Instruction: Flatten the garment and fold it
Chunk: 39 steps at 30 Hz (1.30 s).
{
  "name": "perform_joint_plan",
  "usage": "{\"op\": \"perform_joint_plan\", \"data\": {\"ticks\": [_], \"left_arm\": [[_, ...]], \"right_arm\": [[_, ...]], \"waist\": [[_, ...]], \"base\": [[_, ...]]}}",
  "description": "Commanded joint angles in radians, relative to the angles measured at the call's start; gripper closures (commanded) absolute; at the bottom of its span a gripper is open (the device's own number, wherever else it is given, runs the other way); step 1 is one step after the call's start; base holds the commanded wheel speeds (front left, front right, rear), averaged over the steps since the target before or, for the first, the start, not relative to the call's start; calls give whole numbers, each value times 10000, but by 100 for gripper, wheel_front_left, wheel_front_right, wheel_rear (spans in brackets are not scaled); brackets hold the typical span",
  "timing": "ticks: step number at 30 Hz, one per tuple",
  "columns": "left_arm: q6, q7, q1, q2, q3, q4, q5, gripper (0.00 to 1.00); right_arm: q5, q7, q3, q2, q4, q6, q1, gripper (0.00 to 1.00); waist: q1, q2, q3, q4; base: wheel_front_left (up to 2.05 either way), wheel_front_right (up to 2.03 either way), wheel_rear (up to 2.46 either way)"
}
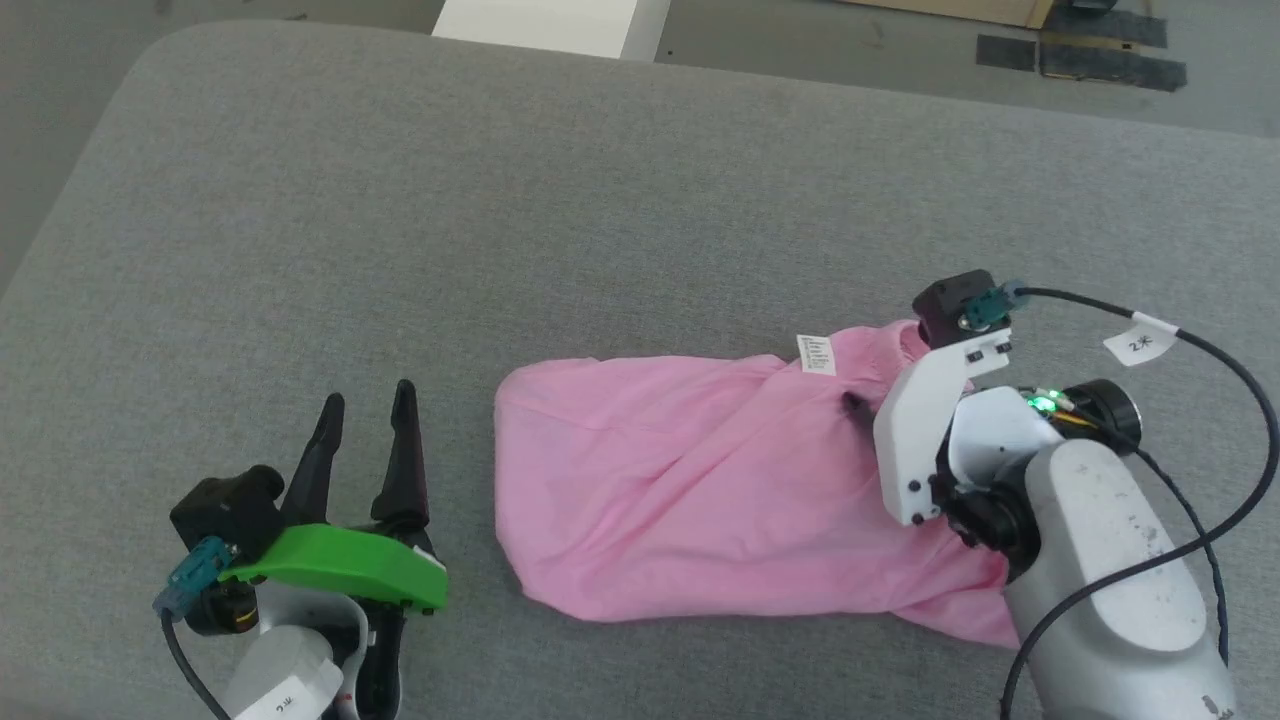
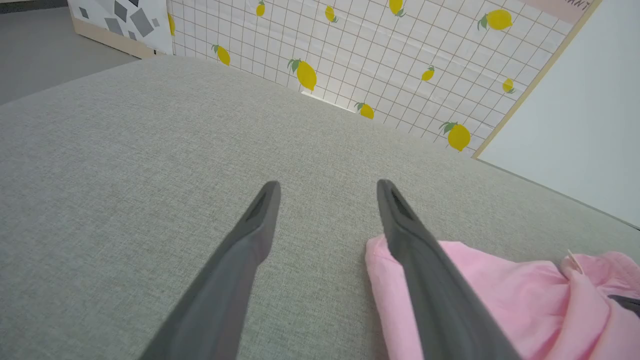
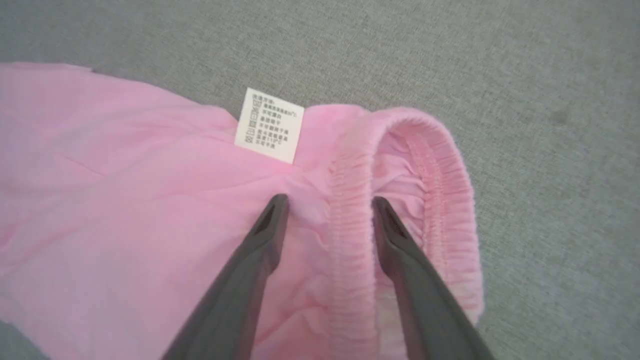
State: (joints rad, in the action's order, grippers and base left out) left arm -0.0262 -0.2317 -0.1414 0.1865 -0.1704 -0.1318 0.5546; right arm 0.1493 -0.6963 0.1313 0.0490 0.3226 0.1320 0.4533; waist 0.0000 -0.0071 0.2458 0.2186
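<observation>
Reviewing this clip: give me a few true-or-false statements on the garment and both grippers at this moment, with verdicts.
1. The pink garment lies rumpled on the grey fabric surface. True.
2. The left gripper is clamped on the garment. False: it is open, beside the garment's end, holding nothing.
3. The right gripper straddles the elastic waistband. True.
4. The white label sits far from the waistband. False: it is right beside it.
</observation>
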Motion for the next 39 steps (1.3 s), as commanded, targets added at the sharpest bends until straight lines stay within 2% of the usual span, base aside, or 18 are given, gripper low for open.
{"op": "perform_joint_plan", "data": {"ticks": [1, 4, 7, 11, 14, 15, 16, 22, 29, 33, 35, 39], "left_arm": [[60, -71, -178, -34, -2, -74, 77, 0], [116, -77, -258, -64, -66, -165, 94, 0], [125, -55, -303, -70, -111, -240, 112, 0], [134, 58, -340, -86, -150, -333, 201, 0], [130, 141, -339, -105, -167, -433, 281, 0], [128, 164, -339, -103, -170, -478, 303, 0], [132, 198, -338, -102, -174, -518, 330, 0], [165, 369, -384, -55, -238, -716, 417, 0], [33, 1141, -481, -58, -404, -631, 620, 0], [-132, 2340, -1061, -110, -812, -669, 665, 0], [-365, 3380, -1519, -124, -1175, -982, 577, 0], [-449, 5262, -2734, -159, -2071, -1757, 230, 0]], "right_arm": [[49, 169, -114, 12, -24, -13, 244, 100], [19, 527, -881, 12, -223, -13, 411, 100], [-335, 759, -2214, 22, -452, -13, 537, 100], [-948, 675, -3782, 36, -422, -13, 548, 100], [-1222, 557, -4449, 27, -182, -13, 491, 100], [-1282, 587, -4581, 23, -85, -13, 483, 73], [-1260, 648, -4648, 21, -20, -13, 486, 0], [222, 2075, -4775, 15, -339, -13, 226, 0], [2216, 3221, -4363, 14, -1629, -13, -1929, 0], [2819, 3484, -4290, 14, -2295, -13, -2848, 0], [2932, 3470, -4267, 13, -2543, -13, -3075, 0], [2959, 3406, -4175, 13, -3005, -13, -3175, 0]], "waist": [[0, 71, 74, 83], [0, 71, 59, 95], [0, 71, 28, 82], [0, 71, 25, 50], [0, 71, 35, -17], [0, 71, 25, -45], [0, 71, 16, -67], [0, 71, -317, -120], [0, 71, -934, -338], [0, 71, -963, -699], [0, 71, -900, -942], [0, 71, -657, -1439]], "base": [[0, 0, 0], [0, 0, 0], [0, 0, 0], [0, 0, 0], [0, 0, 0], [0, 0, 0], [0, 0, 0], [0, 0, 0], [0, 0, 0], [0, 0, 0], [0, 0, 0], [0, 0, 0]]}}
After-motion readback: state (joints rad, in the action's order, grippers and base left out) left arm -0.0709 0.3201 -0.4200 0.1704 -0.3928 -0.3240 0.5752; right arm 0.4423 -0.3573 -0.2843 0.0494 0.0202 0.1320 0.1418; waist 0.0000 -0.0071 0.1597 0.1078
